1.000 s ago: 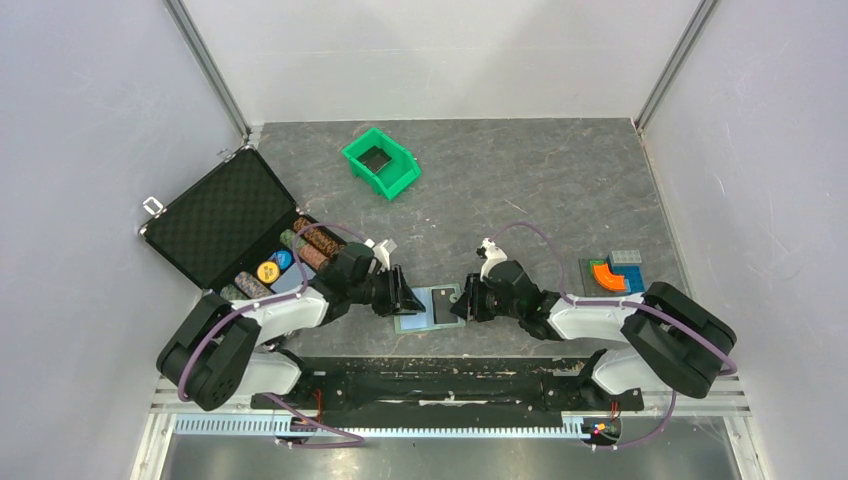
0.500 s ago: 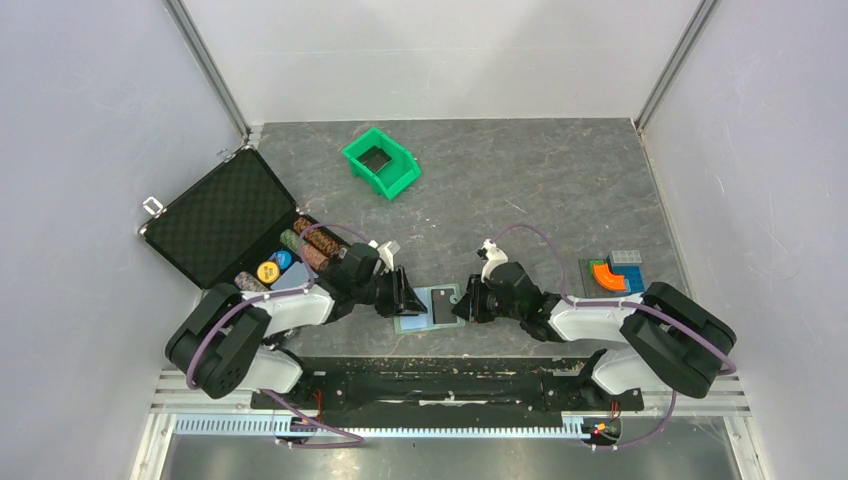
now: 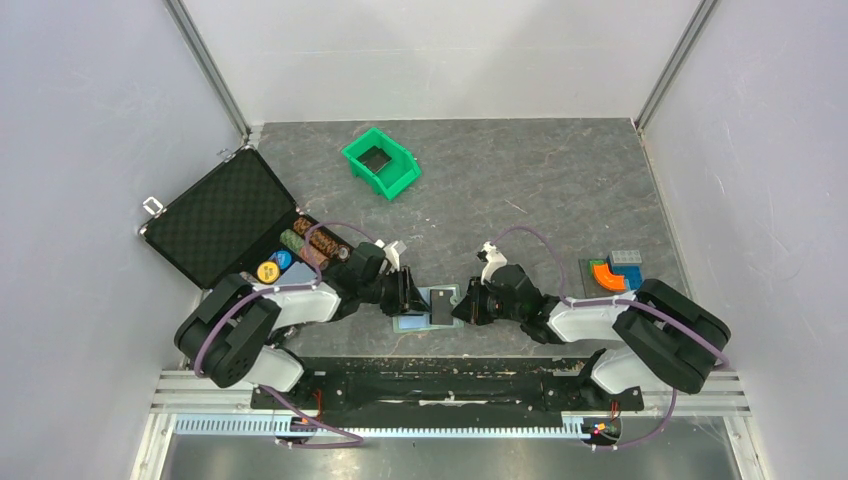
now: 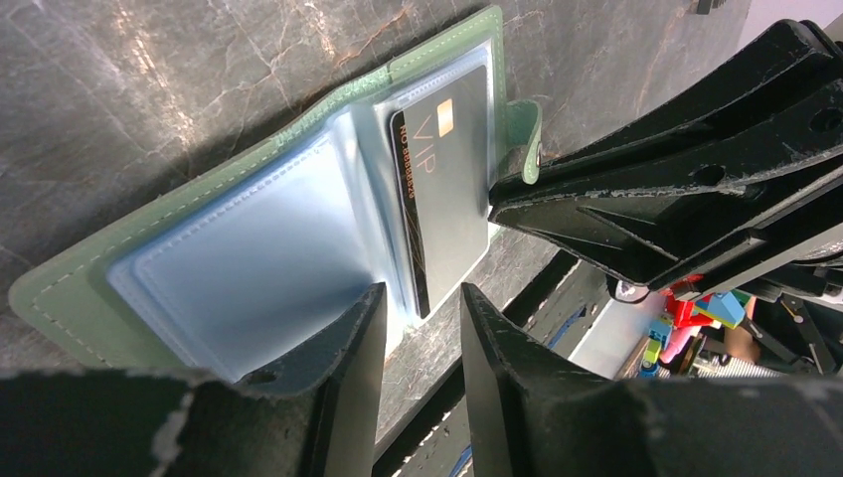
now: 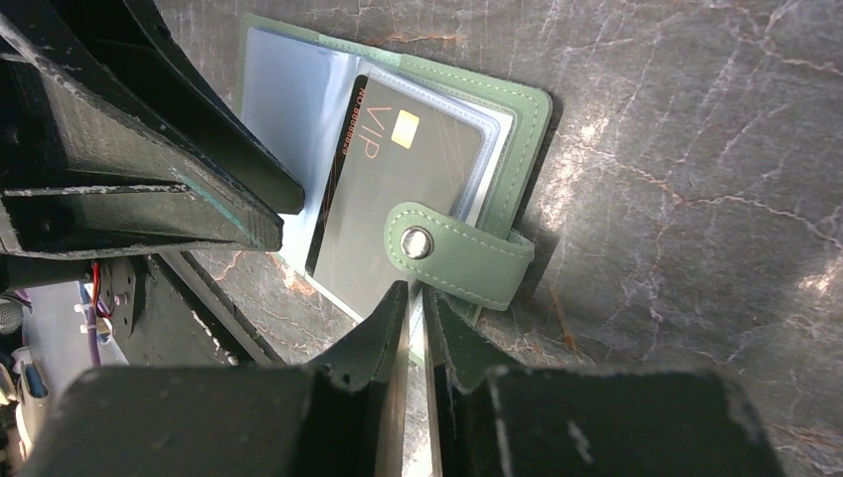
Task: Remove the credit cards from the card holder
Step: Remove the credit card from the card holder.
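Note:
The card holder (image 4: 70,288) lies open near the table's front edge, pale green with light blue sleeves; it also shows in the top view (image 3: 408,322) and the right wrist view (image 5: 527,119). A dark credit card (image 4: 452,199) marked VIP sits in its right sleeve (image 5: 398,189), its near end sticking out past the sleeve. My left gripper (image 4: 422,298) is open, its jaws on either side of the card's near corner. My right gripper (image 5: 416,298) is shut on the holder's near edge just below the closing tab (image 5: 457,256).
An open black foam-lined case (image 3: 215,215) with poker chips (image 3: 300,250) lies at the left. A green bin (image 3: 380,163) stands at the back. Coloured blocks (image 3: 613,272) sit at the right. The table's front rail (image 3: 440,375) runs just below the holder.
My left gripper has come down slightly by the dark card. The right gripper has stayed on the holder's edge.

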Motion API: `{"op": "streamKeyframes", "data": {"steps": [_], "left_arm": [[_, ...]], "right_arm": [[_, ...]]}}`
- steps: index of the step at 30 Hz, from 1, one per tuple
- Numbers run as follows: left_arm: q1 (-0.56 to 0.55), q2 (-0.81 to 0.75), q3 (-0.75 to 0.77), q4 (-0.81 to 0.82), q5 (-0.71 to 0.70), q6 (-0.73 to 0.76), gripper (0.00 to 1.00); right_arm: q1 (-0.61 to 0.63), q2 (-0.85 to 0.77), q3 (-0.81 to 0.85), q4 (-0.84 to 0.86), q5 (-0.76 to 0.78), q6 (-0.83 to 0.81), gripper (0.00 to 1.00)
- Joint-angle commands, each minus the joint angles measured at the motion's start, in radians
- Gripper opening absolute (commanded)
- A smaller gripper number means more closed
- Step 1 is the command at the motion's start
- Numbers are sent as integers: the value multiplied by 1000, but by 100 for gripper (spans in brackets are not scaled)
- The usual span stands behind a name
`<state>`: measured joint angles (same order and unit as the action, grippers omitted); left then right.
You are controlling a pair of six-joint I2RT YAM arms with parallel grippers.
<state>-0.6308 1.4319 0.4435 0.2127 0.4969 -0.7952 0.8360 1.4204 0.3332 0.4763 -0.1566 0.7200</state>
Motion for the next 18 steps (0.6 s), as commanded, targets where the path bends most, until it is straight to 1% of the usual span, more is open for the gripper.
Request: {"op": "streamKeyframes", "data": {"steps": [1, 11, 15, 18], "left_arm": [[-12, 24, 36, 53, -27, -39, 40], [-40, 84, 55, 112, -20, -52, 36], [-44, 98, 55, 127, -15, -57, 32], [-46, 99, 51, 137, -12, -62, 26]], "right_arm": [[4, 9, -12, 42, -1, 1, 11], [3, 6, -13, 42, -1, -4, 10], [3, 4, -14, 43, 1, -3, 10], [3, 2, -13, 43, 1, -5, 10]]}}
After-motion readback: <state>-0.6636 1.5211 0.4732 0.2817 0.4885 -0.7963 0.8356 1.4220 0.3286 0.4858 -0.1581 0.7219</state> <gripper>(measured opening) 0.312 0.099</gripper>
